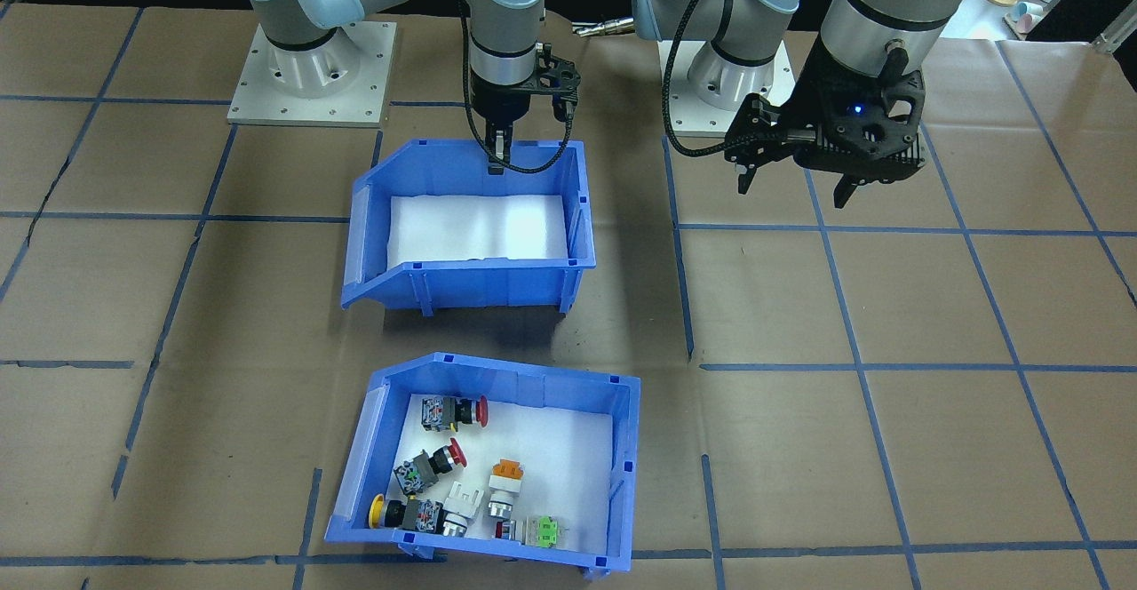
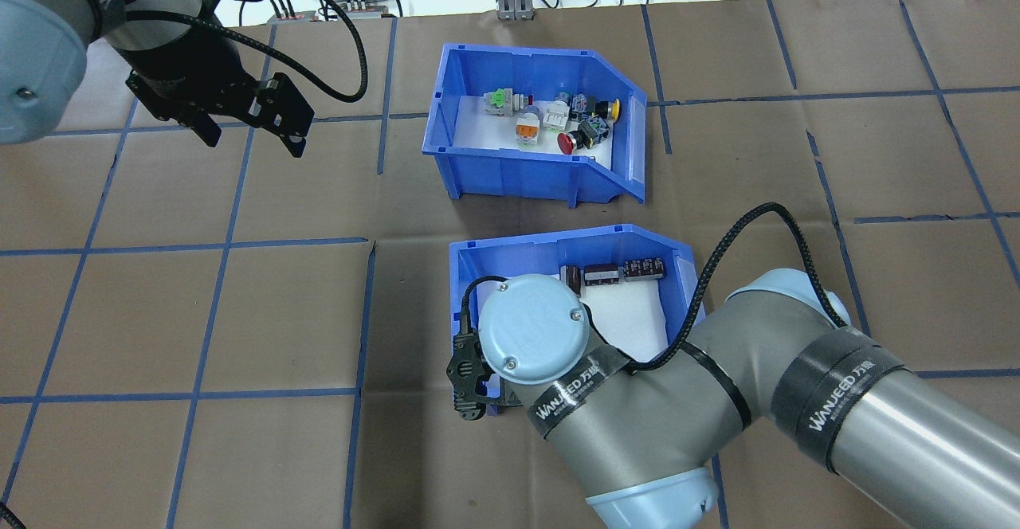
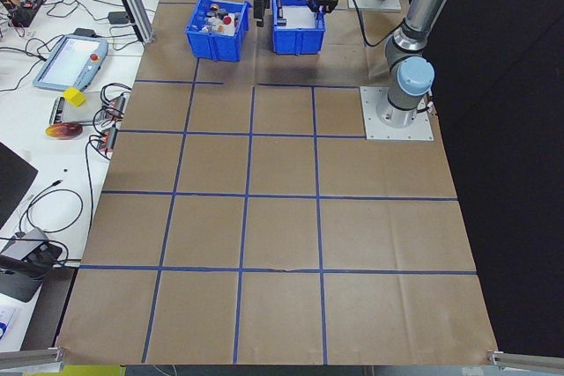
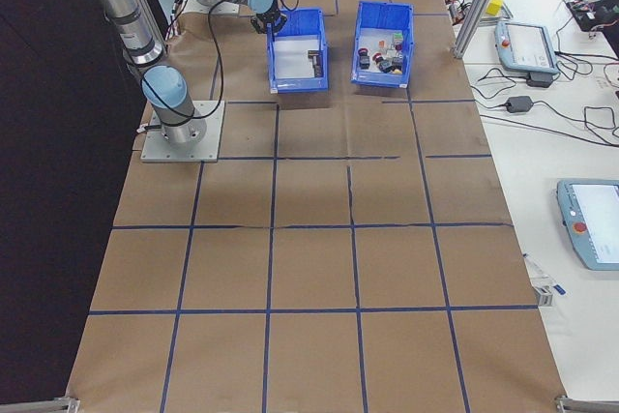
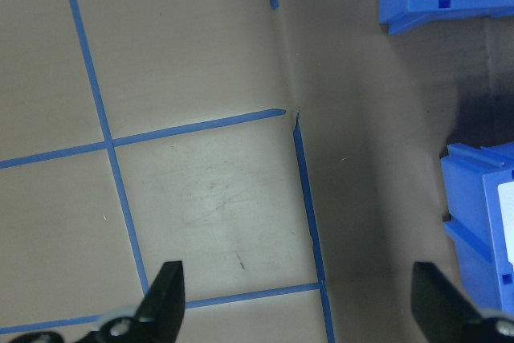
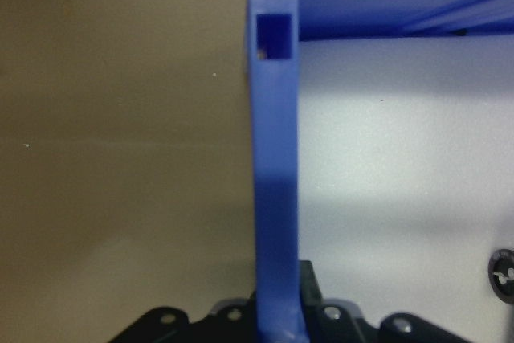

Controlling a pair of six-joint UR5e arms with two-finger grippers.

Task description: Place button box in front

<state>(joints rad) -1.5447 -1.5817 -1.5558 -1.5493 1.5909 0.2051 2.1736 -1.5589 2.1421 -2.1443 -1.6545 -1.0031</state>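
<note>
Brown paper with blue tape lines covers the table (image 1: 888, 306). At lower centre of the front-facing view sits the button box (image 1: 622, 430), untouched. Behind it the second blue bin (image 1: 497, 283) has its back wall pinched by the right gripper (image 1: 502, 153). At upper right the left gripper (image 1: 793, 188) hangs spread wide, empty.

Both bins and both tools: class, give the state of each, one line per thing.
Button box: upright on the table, far from the robot, holding switches, ungripped.
Second bin: upright, nearer the robot, its back wall pinched by the right tool.
Right tool: shut on the second bin's wall.
Left tool: open, empty, above bare table.
</note>
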